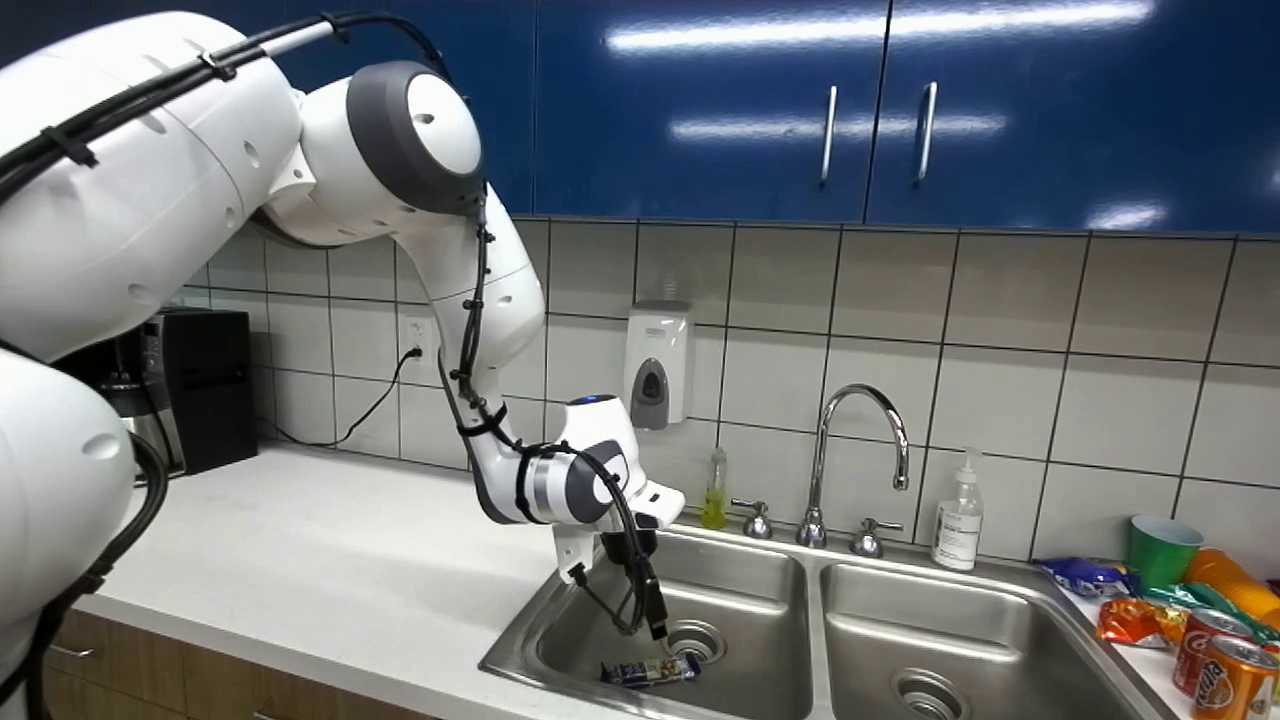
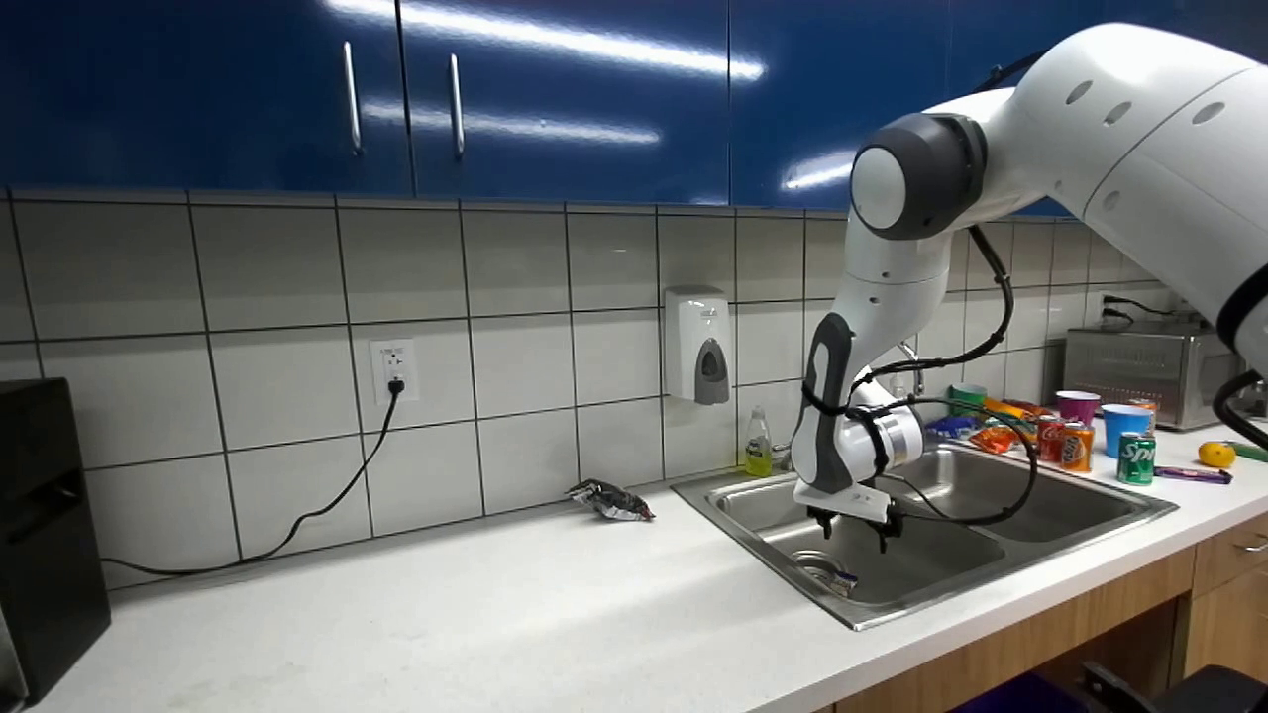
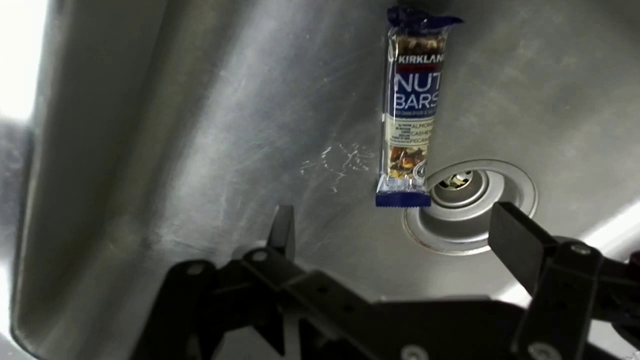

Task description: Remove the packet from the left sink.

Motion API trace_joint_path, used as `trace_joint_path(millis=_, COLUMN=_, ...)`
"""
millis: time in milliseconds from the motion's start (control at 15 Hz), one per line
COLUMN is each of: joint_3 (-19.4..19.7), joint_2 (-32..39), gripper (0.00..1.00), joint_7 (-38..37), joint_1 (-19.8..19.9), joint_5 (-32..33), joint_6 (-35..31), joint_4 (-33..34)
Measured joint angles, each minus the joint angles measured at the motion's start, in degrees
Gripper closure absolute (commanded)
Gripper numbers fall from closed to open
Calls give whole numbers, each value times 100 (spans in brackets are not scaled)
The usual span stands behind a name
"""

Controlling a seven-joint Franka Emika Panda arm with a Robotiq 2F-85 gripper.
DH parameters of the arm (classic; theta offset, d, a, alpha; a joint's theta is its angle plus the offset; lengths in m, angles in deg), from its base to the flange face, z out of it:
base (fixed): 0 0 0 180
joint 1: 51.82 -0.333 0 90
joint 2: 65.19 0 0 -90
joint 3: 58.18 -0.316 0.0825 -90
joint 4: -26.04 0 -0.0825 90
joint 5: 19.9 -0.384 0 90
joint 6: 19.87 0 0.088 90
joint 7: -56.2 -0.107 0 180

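The packet (image 3: 412, 107), a small oblong nut bar wrapper with dark blue ends, lies flat in the left sink (image 1: 760, 655). It shows in both exterior views, dark beside the drain (image 1: 648, 671) and partly seen at the basin bottom (image 2: 843, 582). The left sink is a stainless-steel basin, also in an exterior view (image 2: 921, 569). My gripper (image 2: 854, 538) points down over this basin, above its floor. In the wrist view my gripper (image 3: 392, 215) is open and empty. The packet lies ahead of the fingertips, with its near blue end between their lines, untouched.
The round drain (image 3: 465, 210) is beside the packet. The faucet (image 1: 818, 470), a soap bottle (image 1: 714, 492) and the right basin (image 1: 960, 620) are nearby. A black crumpled packet (image 2: 612, 500) lies on the counter (image 2: 446, 614). Cans (image 1: 1235, 675) and cups stand beyond the right basin.
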Motion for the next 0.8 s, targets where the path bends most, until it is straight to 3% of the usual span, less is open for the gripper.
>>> trace_joint_path(millis=400, joint_3=-406, joint_2=396, gripper=0, joint_7=633, joint_1=533, joint_5=-156, joint_6=477, joint_4=555)
trace_joint_path(millis=800, joint_3=-534, joint_2=752, gripper=0, joint_7=828, joint_1=572, joint_5=-234, joint_6=976, joint_4=925)
